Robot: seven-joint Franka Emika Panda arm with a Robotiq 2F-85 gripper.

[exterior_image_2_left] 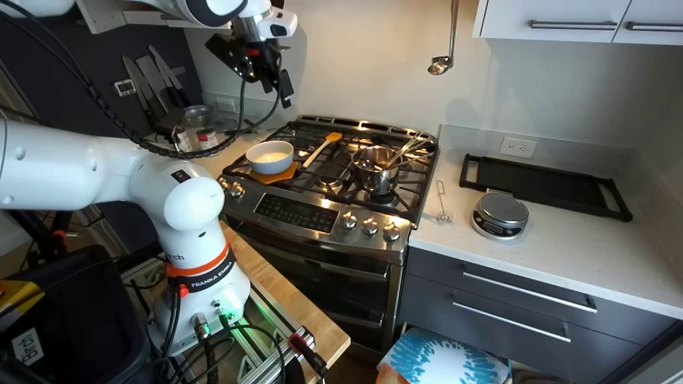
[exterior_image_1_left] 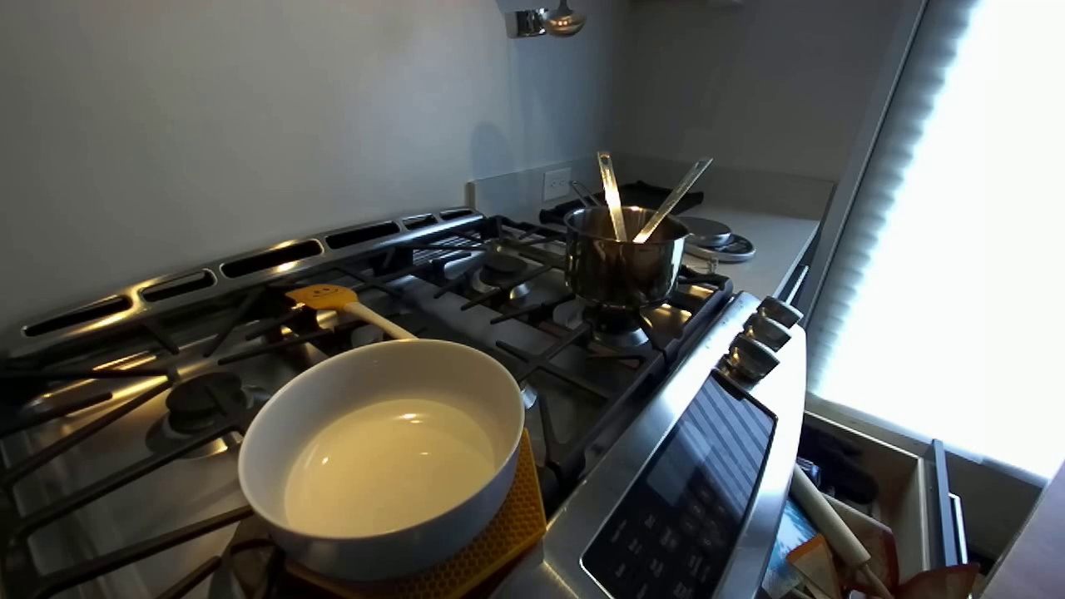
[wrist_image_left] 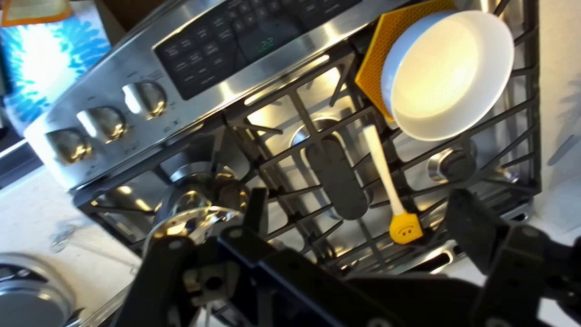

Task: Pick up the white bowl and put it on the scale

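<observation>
The white bowl [exterior_image_1_left: 387,466] sits upright and empty on an orange trivet [exterior_image_1_left: 491,532] on the stove. It also shows in an exterior view [exterior_image_2_left: 270,158] and at the upper right of the wrist view [wrist_image_left: 447,75]. The scale [exterior_image_2_left: 500,213], round and silver, stands on the counter right of the stove in that view; it also shows at the lower left of the wrist view [wrist_image_left: 29,295] and at the back in an exterior view [exterior_image_1_left: 707,233]. My gripper [wrist_image_left: 361,204] is open, with nothing between its fingers. It hangs high above the stove's back [exterior_image_2_left: 277,85], apart from the bowl.
A steel pot [exterior_image_2_left: 375,173] with metal-handled utensils stands on the stove between bowl and scale. A yellow-headed brush or spatula [exterior_image_2_left: 323,149] lies on the grates beside the bowl. A whisk [exterior_image_2_left: 442,205] and a black tray [exterior_image_2_left: 544,184] lie near the scale. A ladle [exterior_image_2_left: 442,64] hangs on the wall.
</observation>
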